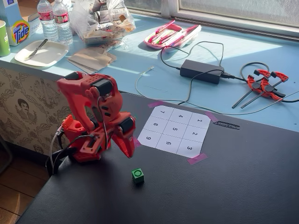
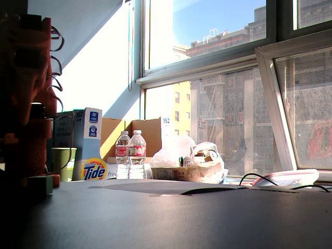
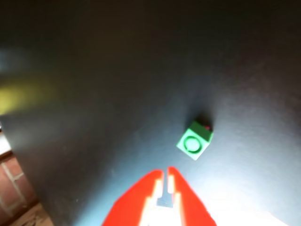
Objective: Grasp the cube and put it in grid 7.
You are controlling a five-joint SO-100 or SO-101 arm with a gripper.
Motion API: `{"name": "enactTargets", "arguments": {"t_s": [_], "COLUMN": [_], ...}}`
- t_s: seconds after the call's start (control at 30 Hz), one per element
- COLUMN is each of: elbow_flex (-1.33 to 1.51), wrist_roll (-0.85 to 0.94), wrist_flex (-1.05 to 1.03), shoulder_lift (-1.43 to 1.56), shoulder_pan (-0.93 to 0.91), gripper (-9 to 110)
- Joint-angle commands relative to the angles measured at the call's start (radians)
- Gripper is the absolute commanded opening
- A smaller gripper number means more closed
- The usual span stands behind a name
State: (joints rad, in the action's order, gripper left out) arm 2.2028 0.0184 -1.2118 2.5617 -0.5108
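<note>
Green cube just ahead-right of gripper — fingertips nearly together; spread first, swing right, then descend square.

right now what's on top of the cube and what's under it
Nothing rests on the cube; its top shows only a darker round mark. It sits on the black table, off the numbered sheet. Its underside is hidden.

Hard window sunlight, backlit dark foreground, wrist view blurred.
</note>
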Motion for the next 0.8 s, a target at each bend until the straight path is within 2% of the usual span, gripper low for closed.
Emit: {"name": "enactTargets", "arguments": {"t_s": [0.0,0.13,0.27,0.53,0.77], "elbow_flex": [-0.04,0.061,0.219,0.339,0.373], "wrist_roll": [0.012,-0.006,-0.031,-0.091,-0.087], "wrist_flex": [0.018,0.069,0.179,0.296,0.324], "shoulder_lift": [-0.08,-0.097,-0.08,-0.141,-0.124], "shoulder_pan": [-0.041,-0.032,0.021,0.095,0.118], "gripper": [16,37,46,46,40]}}
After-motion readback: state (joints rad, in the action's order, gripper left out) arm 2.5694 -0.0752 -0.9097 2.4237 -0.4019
